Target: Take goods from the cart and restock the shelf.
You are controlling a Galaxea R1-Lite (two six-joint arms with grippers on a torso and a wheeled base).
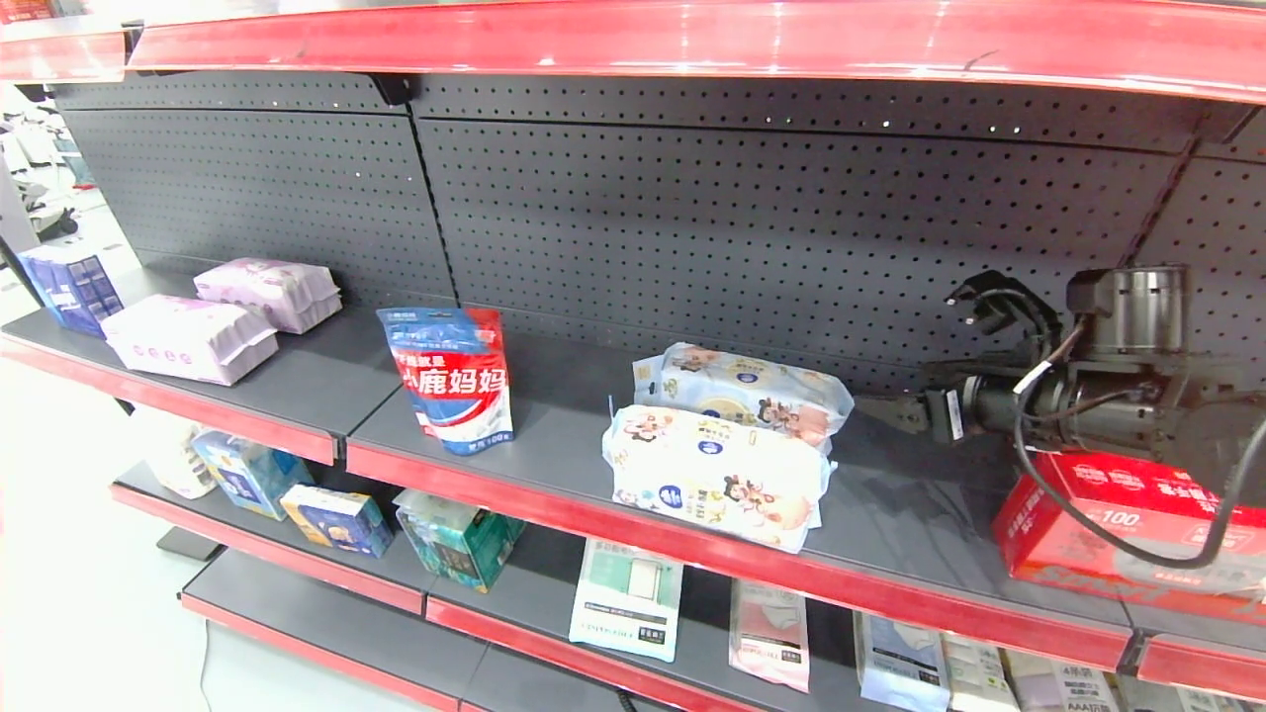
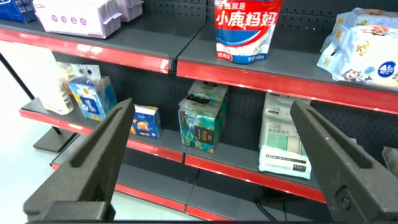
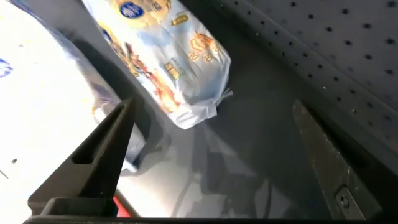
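The right hand [image 3: 208,121] hangs low over the dark grey metal shelf with the red front lip [image 1: 920,514]. Its two black fingers are spread wide and there is nothing between them. Just ahead of its fingertips, not touching them, a soft pale-blue plastic pack printed with cartoon figures [image 1: 747,391] lies flat near the black pegboard back wall [image 1: 742,218]. A second pack of the same sort [image 1: 717,475] lies right beside it on the lip side. Behind the hand, under its arm, sits a red cardboard box [image 1: 1098,524].

The packs look laid flat because soft bags would slump if stood up. The stiff blue, red and white pouch [image 1: 452,376], well beyond the packs from the hand, stands upright with its face to the aisle.

The left hand [image 2: 211,109] is also wide open and empty, held out before the lower shelves. A teal printed carton [image 2: 202,118] stands well beyond its fingers. I'd judge both hands free for fetching from the cart.
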